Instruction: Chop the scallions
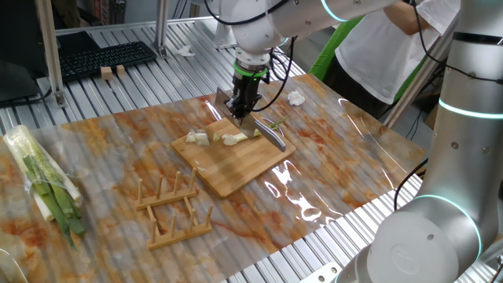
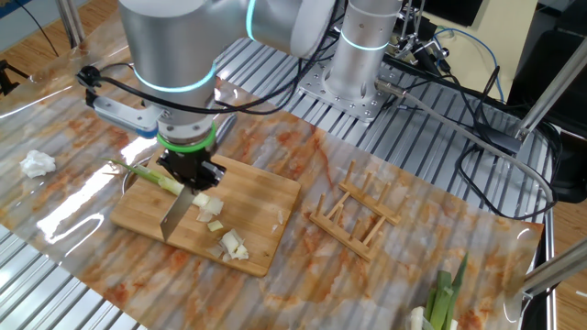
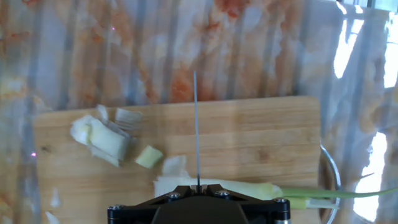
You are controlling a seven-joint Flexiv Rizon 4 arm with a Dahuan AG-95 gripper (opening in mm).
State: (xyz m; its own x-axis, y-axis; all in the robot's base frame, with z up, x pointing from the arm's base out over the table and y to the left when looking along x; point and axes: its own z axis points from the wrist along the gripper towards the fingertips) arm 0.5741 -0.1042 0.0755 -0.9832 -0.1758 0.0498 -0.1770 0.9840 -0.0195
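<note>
The black two-finger tool (image 2: 190, 170), mounted under the silver arm, is clamped on the blade of a flat steel knife (image 2: 176, 215) that hangs edge-down to the pale bamboo chopping board (image 2: 266, 197), which lies on the marbled orange-and-grey worktop (image 2: 385, 275). The scallion stalk (image 3: 249, 188), slender, white fading to light green, lies on the board directly beneath the tool; in the hand view its long axis runs left to right, crossing the thin blade line at roughly a right angle, so the edge stands across the stalk, not along it. The uncut green length trails off to one side of the blade, past the board's edge; the white cut end sits at the blade. Short pale white-green chunks (image 3: 99, 137) lie scattered on the board to the other side of the blade, near but apart from it. Judged from this layout, the next cut requires the blade to shift along the stalk's axis toward the green end before descending.
</note>
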